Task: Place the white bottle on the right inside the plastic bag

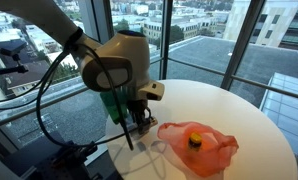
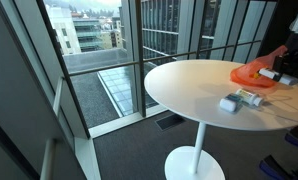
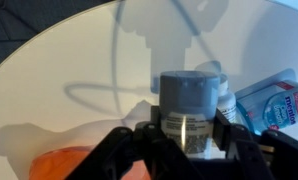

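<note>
My gripper (image 3: 186, 138) is shut on a white bottle with a grey cap (image 3: 187, 100), which lies level between the fingers in the wrist view. The orange plastic bag (image 1: 197, 147) lies on the round white table (image 1: 239, 110), just to the side of my gripper (image 1: 139, 118) in an exterior view. A small yellow and dark object (image 1: 194, 139) lies in the bag. The bag also shows in the wrist view's lower left corner (image 3: 74, 166) and at the table's far side in an exterior view (image 2: 251, 72). The held bottle shows in an exterior view.
A second white bottle (image 3: 227, 102) and a blue and white packet (image 3: 279, 105) lie on the table beyond the held bottle; white items (image 2: 239, 99) also show in an exterior view. Tall windows and a railing surround the table. The table (image 2: 189, 85) stands on a single pedestal.
</note>
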